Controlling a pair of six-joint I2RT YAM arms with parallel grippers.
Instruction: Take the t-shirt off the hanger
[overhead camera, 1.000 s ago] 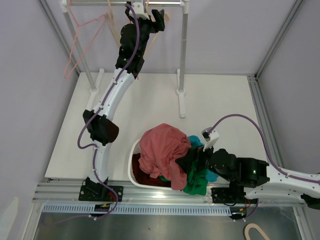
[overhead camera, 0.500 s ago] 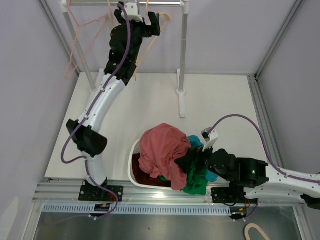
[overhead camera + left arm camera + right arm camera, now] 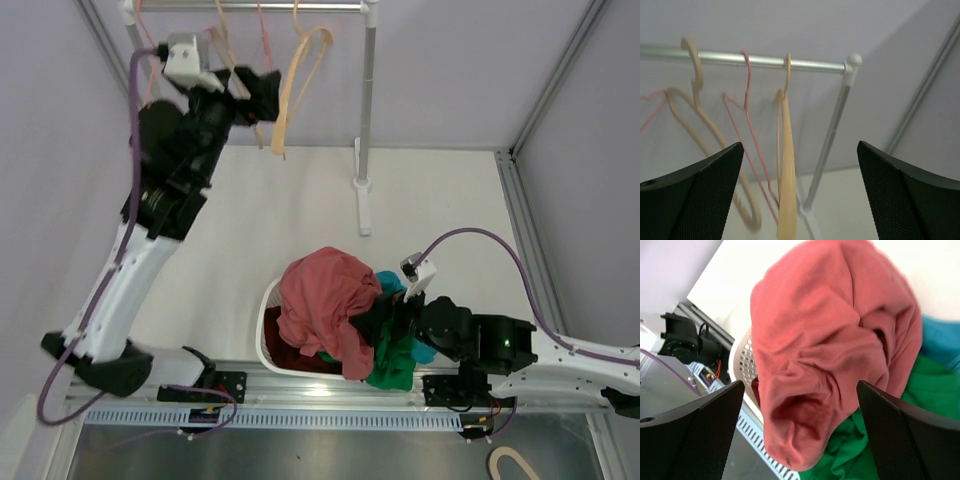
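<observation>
Left gripper (image 3: 258, 88) open wide, empty, near tan hanger (image 3: 785, 170), right gripper (image 3: 380, 322) likewise, over red t-shirt (image 3: 830, 340) in basket (image 3: 741, 362).

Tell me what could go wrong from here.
The open left gripper sits close to the tan hanger; a swing could knock it off the rail. The shirt is heaped high over the basket rim and could slide out. The open right gripper hovers at the shirt and might snag it when moving.
</observation>
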